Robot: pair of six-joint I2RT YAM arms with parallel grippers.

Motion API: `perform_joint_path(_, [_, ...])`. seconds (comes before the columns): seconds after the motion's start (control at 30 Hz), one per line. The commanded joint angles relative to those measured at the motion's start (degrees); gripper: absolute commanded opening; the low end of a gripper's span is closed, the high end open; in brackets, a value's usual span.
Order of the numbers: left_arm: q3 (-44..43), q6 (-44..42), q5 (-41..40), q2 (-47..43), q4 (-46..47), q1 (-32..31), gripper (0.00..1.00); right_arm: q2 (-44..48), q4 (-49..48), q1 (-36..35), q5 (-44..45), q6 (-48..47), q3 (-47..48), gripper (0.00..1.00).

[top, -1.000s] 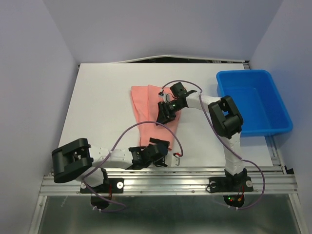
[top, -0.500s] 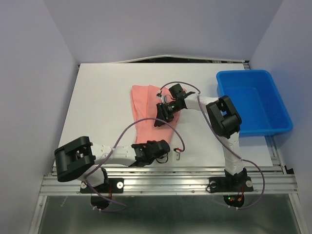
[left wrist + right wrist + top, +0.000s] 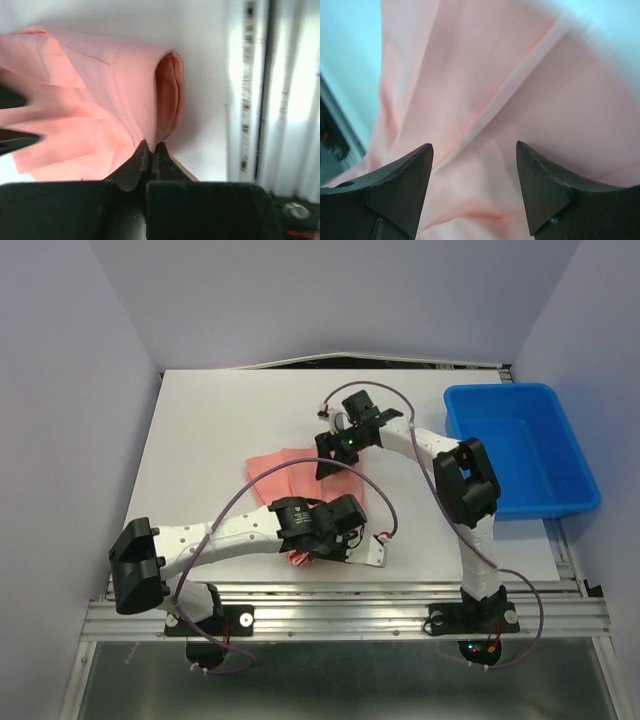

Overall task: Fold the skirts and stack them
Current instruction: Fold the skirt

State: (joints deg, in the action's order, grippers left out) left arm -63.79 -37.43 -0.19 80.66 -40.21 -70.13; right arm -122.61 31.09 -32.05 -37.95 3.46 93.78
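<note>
One salmon-pink skirt (image 3: 272, 474) lies bunched on the white table, folded over on itself. In the left wrist view my left gripper (image 3: 150, 148) is shut on a fold of the skirt (image 3: 100, 100), and the cloth loops up right beside the tips. From above, the left gripper (image 3: 305, 552) sits at the skirt's near end, where a bit of pink shows under the wrist. My right gripper (image 3: 332, 454) hovers at the skirt's far right corner. Its fingers stand apart over the pleated skirt (image 3: 485, 90) with nothing between them.
A blue plastic bin (image 3: 520, 445) stands at the right edge of the table (image 3: 200, 420). The aluminium rail (image 3: 350, 612) runs along the near edge, close behind the left gripper. The left arm's cable loops over the cloth.
The left gripper shut on the skirt's near end and carried it up, so the long skirt now lies bunched to the left. The right gripper opened and drew back.
</note>
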Motion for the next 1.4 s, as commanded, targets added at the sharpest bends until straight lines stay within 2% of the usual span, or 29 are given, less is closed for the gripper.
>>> perform_joint_path(0.0, [-9.48,0.60,16.43,1.42,-13.83,0.43,0.00,-2.98,0.72,5.59,8.32,-6.01,13.17,0.75])
perform_joint_path(0.17, [-18.37,0.25,27.23,6.34,-21.57,2.89,0.00,-11.14,-1.55,5.60,9.74,-6.37,21.34,0.77])
perform_joint_path(0.3, [-22.16,1.12,30.15,8.89,-24.04,4.47,0.00,-15.81,-2.00,5.60,7.83,-6.89,22.42,0.73])
perform_joint_path(0.4, [-23.57,0.43,30.51,8.90,-24.04,6.40,0.00,-16.35,-0.16,4.81,5.18,-8.82,19.51,0.61])
perform_joint_path(0.43, [-24.10,0.25,30.25,9.16,-24.04,7.02,0.00,-15.22,-0.07,3.94,3.61,-9.43,15.51,0.54])
perform_joint_path(0.53, [-25.85,-0.36,29.72,10.91,-24.22,10.00,0.00,-13.10,-0.24,1.91,1.31,-11.55,7.86,0.44])
perform_joint_path(0.67, [-29.19,-2.99,26.30,13.11,-24.13,12.73,0.00,-11.25,0.19,0.24,-1.76,-12.69,2.22,0.38])
perform_joint_path(0.83, [-34.20,-8.44,21.46,16.62,-24.13,15.80,0.00,-11.16,0.73,-2.31,-6.50,-12.17,-0.52,0.36])
perform_joint_path(1.0, [-36.31,-13.97,21.02,20.85,-23.96,19.58,0.00,-10.64,0.46,-2.84,-10.03,-10.59,-0.26,0.36])
perform_joint_path(1.37, [-39.92,-21.80,18.56,27.97,-21.15,26.79,0.01,-11.34,0.29,-3.37,-11.88,-9.53,1.06,0.36])
